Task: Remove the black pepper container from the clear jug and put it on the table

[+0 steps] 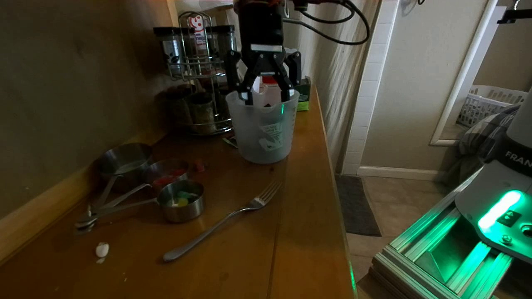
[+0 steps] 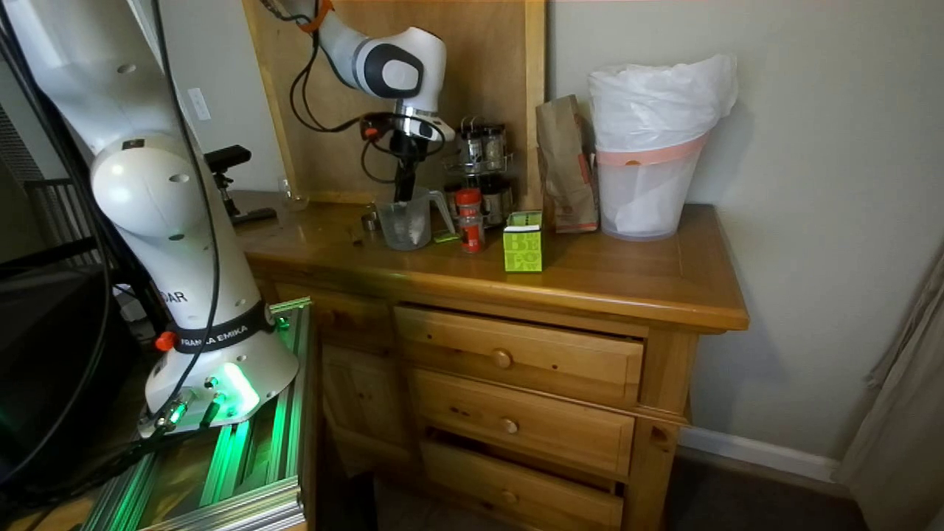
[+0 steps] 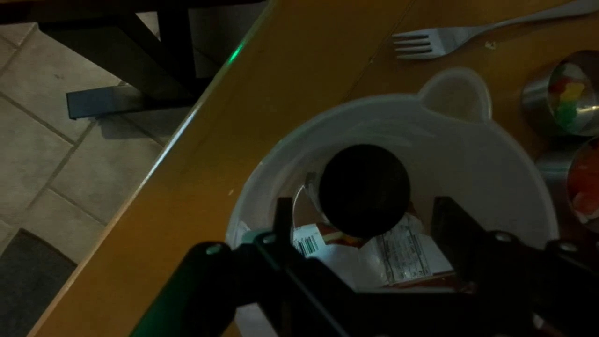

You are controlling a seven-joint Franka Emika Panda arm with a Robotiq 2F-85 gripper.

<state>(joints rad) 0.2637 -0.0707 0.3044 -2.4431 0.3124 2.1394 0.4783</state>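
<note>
Wooden table [image 1: 232, 265] lies below the hand [image 1: 267, 99]. Left of it, in an exterior view, are metal cups [image 1: 181, 211]. Under the hand is the clear jug [image 1: 259, 128]; the fingers [image 3: 283, 217] are wide apart, holding nothing. Inside the jug, between them in the wrist view, we believe the pepper container [image 3: 364, 191] stands, black lid up. If we grip off-centre, the lid may slip; if it catches the rim, the jug may tip.
</note>
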